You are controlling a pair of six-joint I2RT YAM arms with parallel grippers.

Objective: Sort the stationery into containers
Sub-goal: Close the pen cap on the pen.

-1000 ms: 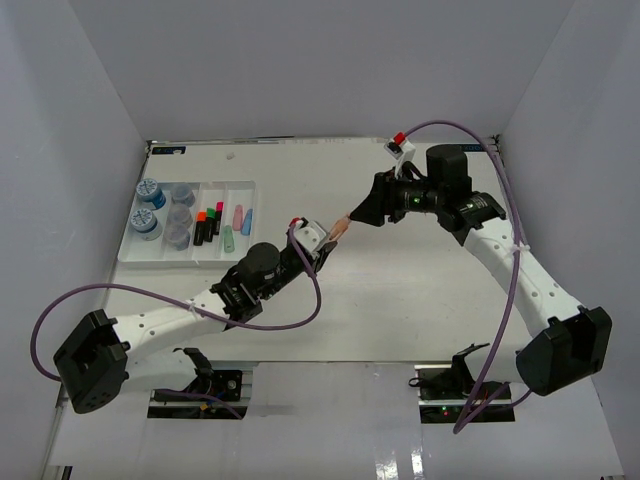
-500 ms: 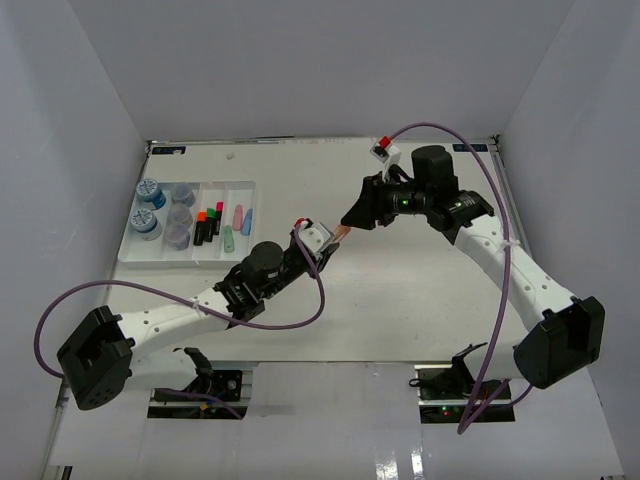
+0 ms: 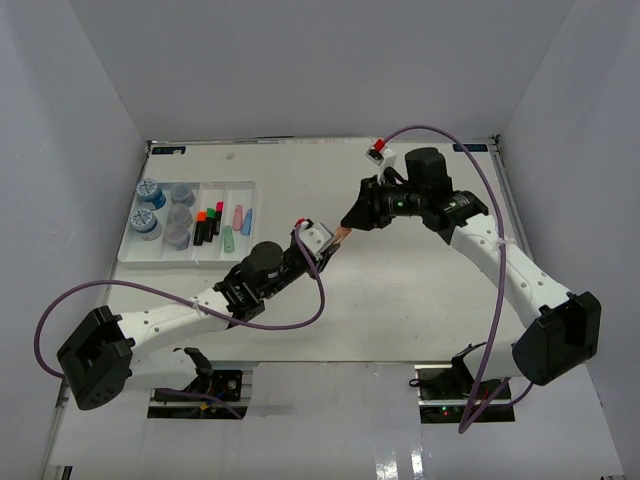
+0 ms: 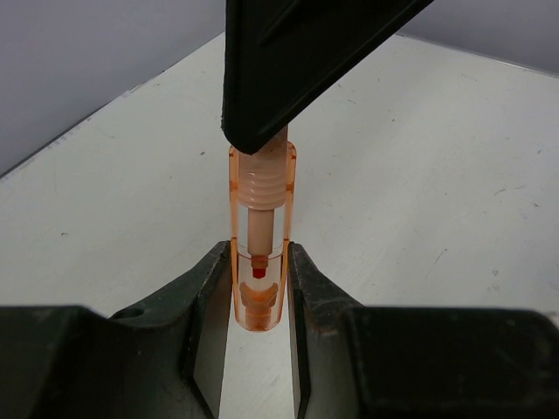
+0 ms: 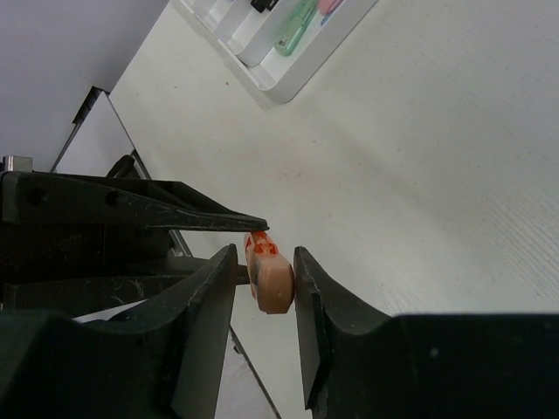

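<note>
An orange marker (image 3: 340,234) hangs in the air over the table's middle, between both arms. My left gripper (image 3: 326,241) is shut on its clear cap end (image 4: 260,301). My right gripper (image 3: 347,226) comes from the far right and is part open around the marker's flat butt end (image 5: 272,284). In the left wrist view a black finger (image 4: 288,61) of the right gripper covers the marker's far end. The white divided tray (image 3: 133,256) lies at the far left, holding jars (image 3: 150,190), highlighters (image 3: 207,226) and pastel markers (image 3: 240,217).
The tray's near corner (image 5: 293,83) shows at the top of the right wrist view, with a green marker (image 5: 297,28) in it. White walls enclose the table on the left, back and right. Purple cables loop from both arms.
My right gripper moved left toward the left gripper and narrowed its jaws around the marker's free end. The left arm kept its grip and hardly moved.
</note>
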